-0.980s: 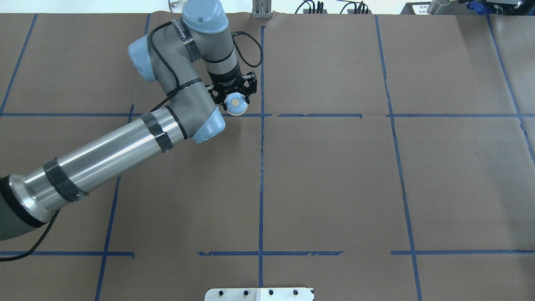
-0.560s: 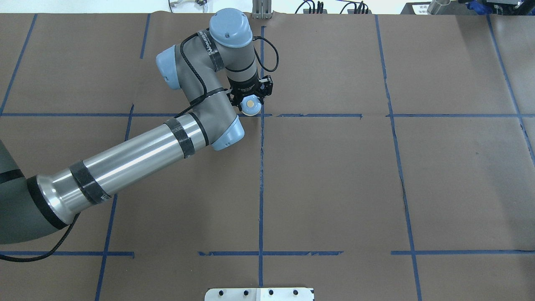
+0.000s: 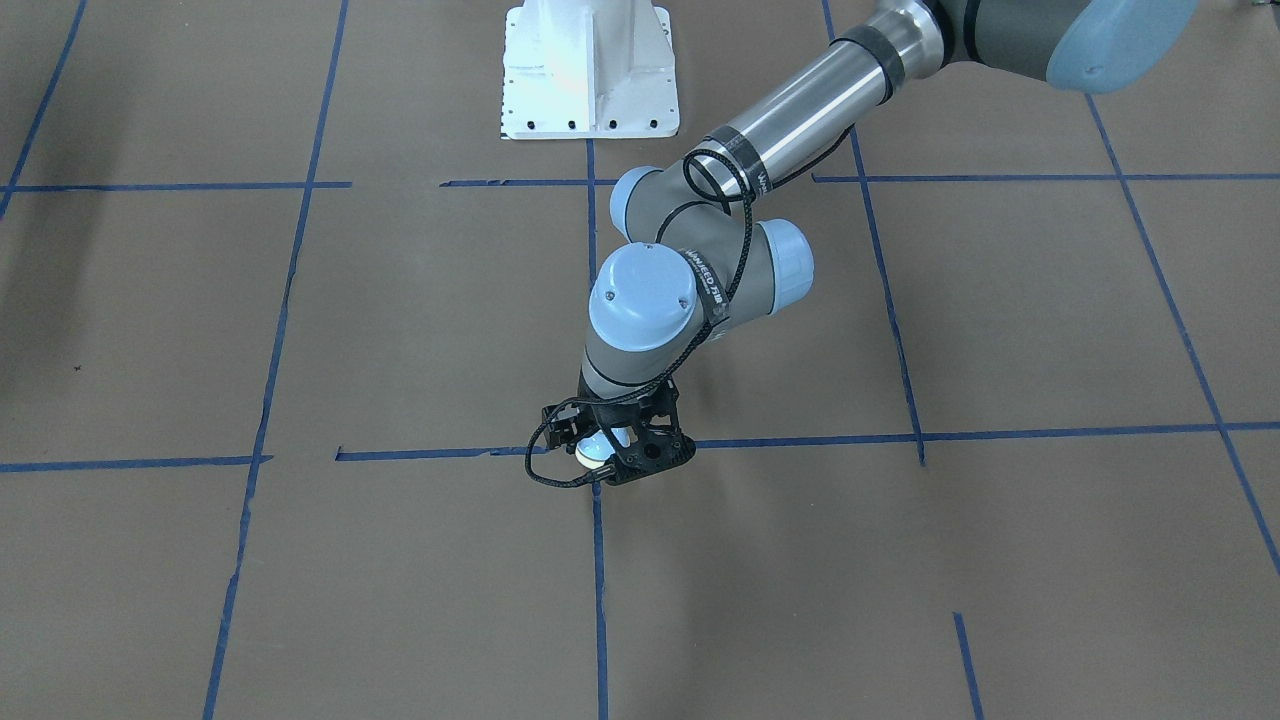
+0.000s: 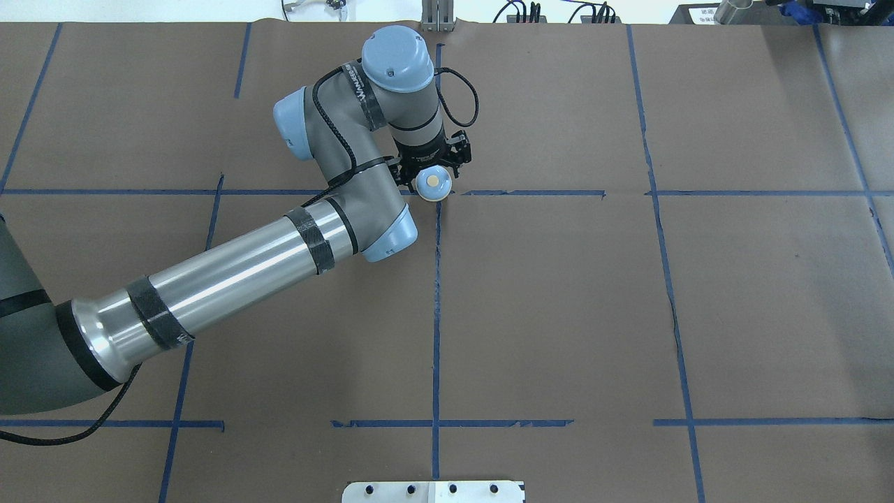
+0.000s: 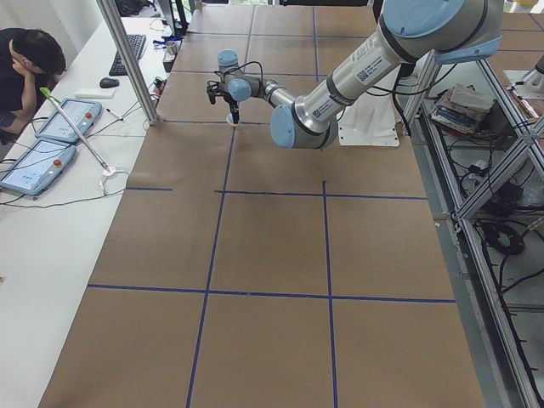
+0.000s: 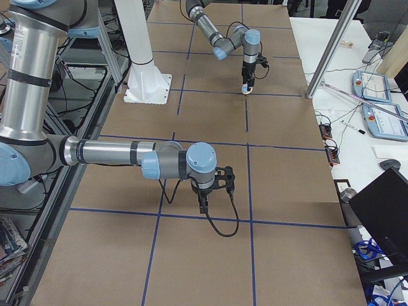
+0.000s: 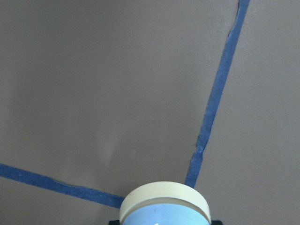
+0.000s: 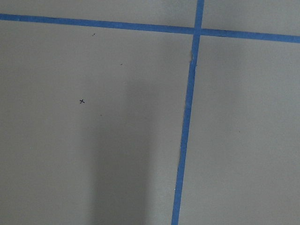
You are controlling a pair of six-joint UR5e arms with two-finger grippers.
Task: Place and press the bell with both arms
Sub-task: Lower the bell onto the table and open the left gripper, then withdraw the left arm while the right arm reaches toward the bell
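Note:
The light-blue bell (image 4: 433, 186) with its cream button up is between the fingers of my left gripper (image 4: 433, 175), which is opening to let it go. It is low at a crossing of blue tape lines on the brown paper; I cannot tell whether it touches. It also shows in the front view (image 3: 596, 453), under the left gripper (image 3: 622, 456), and in the left wrist view (image 7: 164, 206) with its cream base ring toward the table. My right gripper (image 6: 204, 203) shows only in the right exterior view, low over the paper near another tape crossing; I cannot tell whether it is open or shut.
The white pedestal base (image 3: 588, 75) stands at the robot's side of the table. A metal post (image 5: 127, 59) rises at the far edge. An operator (image 5: 25, 72) sits at a side bench with tablets (image 5: 38, 161). Blue tape lines grid the paper.
My left arm has swung to the right with the bell in its gripper, from left of the middle tape line to just at the crossing.

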